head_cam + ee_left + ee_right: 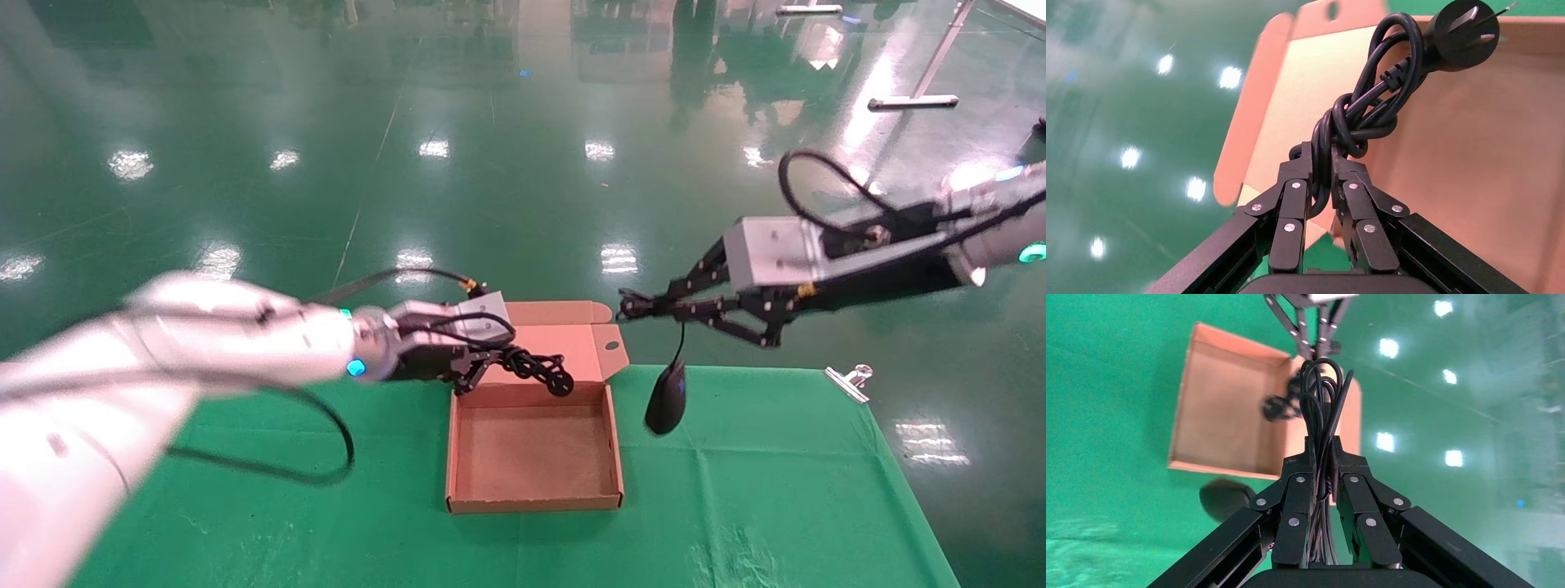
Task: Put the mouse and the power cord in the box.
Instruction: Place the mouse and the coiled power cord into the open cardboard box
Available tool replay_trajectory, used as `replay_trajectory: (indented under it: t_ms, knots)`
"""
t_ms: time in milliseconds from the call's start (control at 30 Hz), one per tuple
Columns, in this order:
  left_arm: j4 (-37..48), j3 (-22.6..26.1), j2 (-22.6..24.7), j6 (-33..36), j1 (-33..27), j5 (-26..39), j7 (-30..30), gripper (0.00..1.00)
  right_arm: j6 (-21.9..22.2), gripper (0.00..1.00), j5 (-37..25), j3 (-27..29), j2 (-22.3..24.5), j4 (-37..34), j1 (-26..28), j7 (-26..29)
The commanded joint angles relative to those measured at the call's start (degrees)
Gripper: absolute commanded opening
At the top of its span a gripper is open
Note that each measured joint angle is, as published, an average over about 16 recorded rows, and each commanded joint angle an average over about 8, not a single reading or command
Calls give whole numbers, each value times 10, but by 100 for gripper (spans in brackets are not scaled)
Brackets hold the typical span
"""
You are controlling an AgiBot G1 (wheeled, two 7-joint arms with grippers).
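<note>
Left gripper [470, 371] clamps the stiff, knotted power cord [535, 369] over the box [535, 500] at 12 o'clock edge, while right gripper [633, 309] pinches the mouse [666, 398] by its limp cable, so it likely swings at 3 o'clock.

In the right wrist view, the glossy black oval mouse [1225, 500] sits partly hidden behind the right gripper [1323, 459], beside the shallow brown cardboard box [1229, 410]; the left arm is motion-blurred.
</note>
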Motion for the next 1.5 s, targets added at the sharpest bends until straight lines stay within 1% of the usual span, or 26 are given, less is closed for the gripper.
replay_trajectory:
  t_ms: [33, 133, 233, 267, 367, 500, 533, 967, 1100, 1300, 1400, 1500]
  knots:
    - [-25, 21, 1, -52, 33, 0, -51, 0, 0, 0, 0, -1, 1, -6, -7, -5]
    - [-55, 65, 1, -81, 57, 6, -107, 0, 5, 0, -2, -2, 0, -14, -16, -12]
    - [-72, 108, 0, -97, 69, 14, -149, 0, 10, 0, -3, -3, 0, -22, -24, -18]
    - [-77, 120, 0, -101, 71, 16, -161, 4, 12, 0, -3, -3, 0, -25, -26, -20]
    - [-88, 148, -1, -107, 76, 9, -184, 42, 18, 0, -4, -3, -1, -33, -31, -25]
    - [-95, 167, -3, -108, 77, -16, -188, 92, 24, 0, -4, -3, -3, -42, -35, -31]
    - [-95, 171, -3, -108, 76, -23, -186, 100, 25, 0, -4, -3, -3, -44, -36, -33]
    - [-80, 210, -3, -118, 66, -88, -155, 100, 22, 0, -3, -3, -14, -61, -37, -39]
    - [-80, 212, -5, -122, 61, -112, -142, 100, 21, 0, -3, -3, -26, -61, -32, -37]
    - [-68, 191, -20, -105, 42, -164, -95, 100, 38, 0, -6, -5, -55, -59, -25, -28]
    - [-65, 172, -43, -77, 33, -197, -58, 100, 50, 0, -8, -7, -72, -60, -24, -23]
    - [-70, 148, -77, -43, 29, -231, -19, 100, 64, 0, -11, -9, -91, -61, -23, -16]
